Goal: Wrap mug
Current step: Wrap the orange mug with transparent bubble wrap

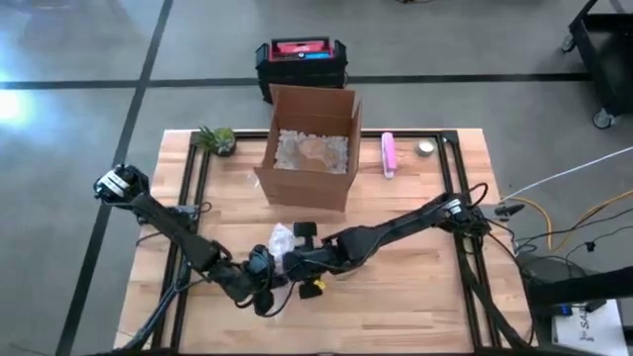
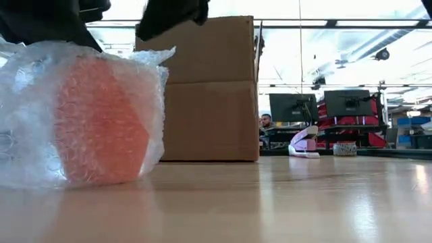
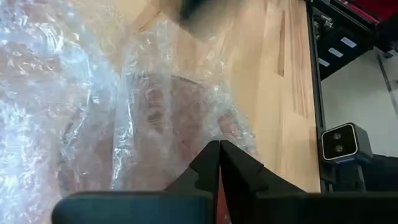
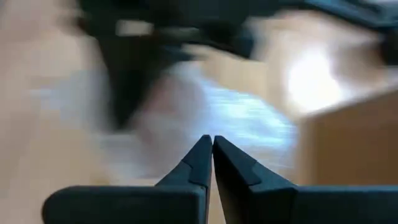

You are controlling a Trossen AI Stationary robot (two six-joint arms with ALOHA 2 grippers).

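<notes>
An orange mug stands on the table inside a loose bundle of clear bubble wrap, near the front middle of the table. My left gripper is shut just near-side of the bundle; its wrist view shows the fingertips right against the wrap. My right gripper is shut at the bundle's right side, its wrist view blurred. Dark arm parts hang over the bundle in the low view. My left gripper has its shut fingertips at the bubble wrap's creased folds, which cover the mug; I cannot tell whether they touch the wrap or hold a layer of it. My right gripper stands close to the bundle, but blur hides whether it touches it.
An open cardboard box with packing fill stands behind the bundle. A small plant is at the far left, a pink object and a small tin at the far right. Black parts of my right gripper are beside the bundle.
</notes>
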